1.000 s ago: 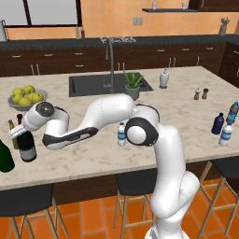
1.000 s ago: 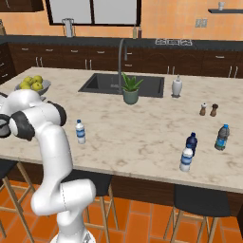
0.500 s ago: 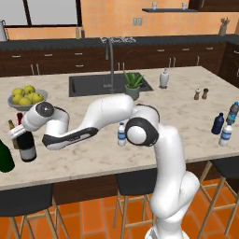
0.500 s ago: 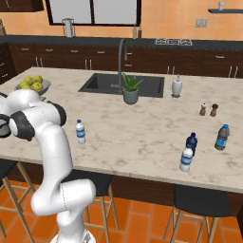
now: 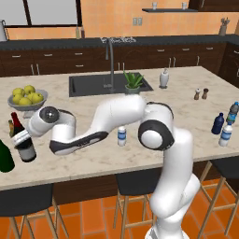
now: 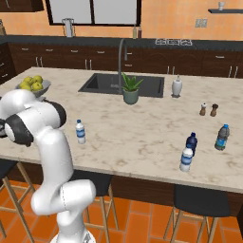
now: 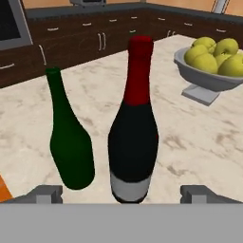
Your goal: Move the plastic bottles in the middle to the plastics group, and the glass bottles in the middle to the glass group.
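Observation:
The tall dark wine bottle with a red neck stands upright on the counter beside the big dark green bottle. My gripper is open, one fingertip on each side of the wine bottle's base and apart from it. In the left base view the gripper reaches around the wine bottle at the counter's left end, with the green bottle and a slim brown bottle close by. A small clear bottle stands mid-counter. A dark blue bottle and two clear blue-capped bottles stand at the right end.
A bowl of yellow-green fruit stands just behind the glass bottles. The sink with its tap, a potted plant, a white dispenser and two shakers stand further back. Stools line the counter's near edge.
The jaws have opened wide and let go of the wine bottle, which stays upright next to the green bottle. The arm has begun to draw back.

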